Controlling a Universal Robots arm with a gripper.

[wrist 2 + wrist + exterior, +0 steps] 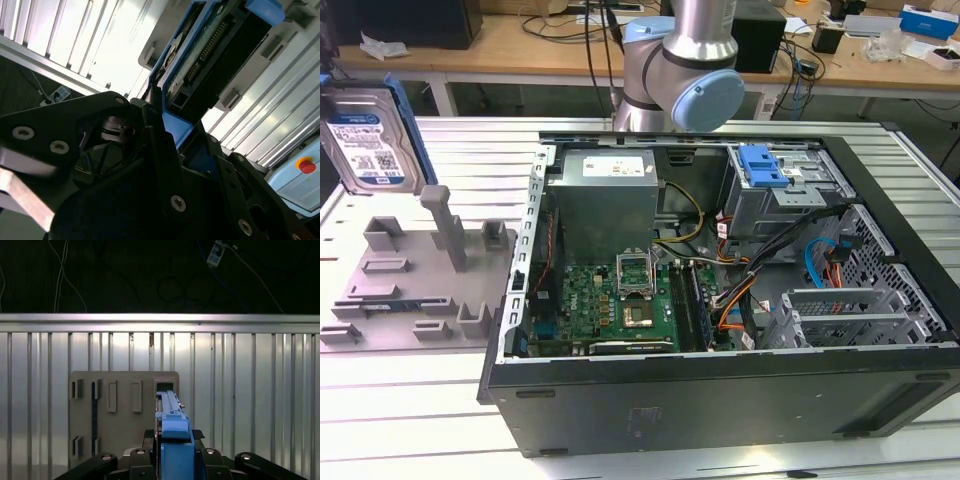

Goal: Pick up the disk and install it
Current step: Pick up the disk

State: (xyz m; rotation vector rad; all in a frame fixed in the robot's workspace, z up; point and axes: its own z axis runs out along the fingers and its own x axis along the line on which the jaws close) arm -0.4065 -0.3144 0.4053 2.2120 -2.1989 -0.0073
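Disk point(365, 140) between the fingers point(159, 150)

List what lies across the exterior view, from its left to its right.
disk → grey post → power supply → blue latch

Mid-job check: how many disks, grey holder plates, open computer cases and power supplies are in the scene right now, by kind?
disk: 1, clamped in the gripper
grey holder plate: 1
open computer case: 1
power supply: 1
Total: 4
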